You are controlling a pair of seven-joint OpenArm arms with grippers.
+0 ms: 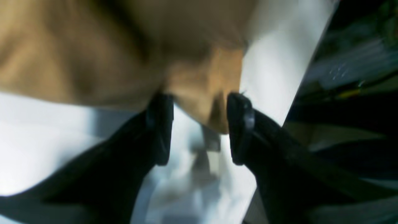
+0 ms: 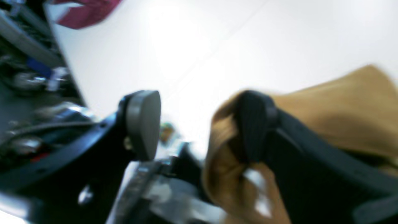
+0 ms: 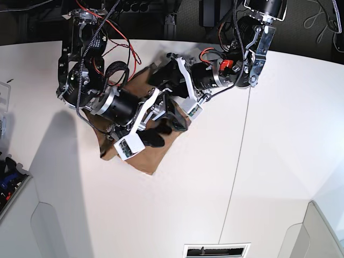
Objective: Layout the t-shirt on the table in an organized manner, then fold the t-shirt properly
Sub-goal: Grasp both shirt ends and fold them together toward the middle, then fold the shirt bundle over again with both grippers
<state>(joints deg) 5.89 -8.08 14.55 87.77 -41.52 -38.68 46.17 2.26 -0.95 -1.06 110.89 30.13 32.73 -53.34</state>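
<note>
Lying crumpled on the worktop (image 3: 279, 134), t-shirt (image 3: 142, 156) awaiting spreading and folding; left fingers (image 1: 238, 124) part open with a fold between them, right fingers (image 2: 144, 124) gaping, pinching nothing.

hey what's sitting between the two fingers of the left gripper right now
In the left wrist view, a bunched fold of the t-shirt hangs into the gap of the part-open left gripper, with bare white table beyond.
</note>
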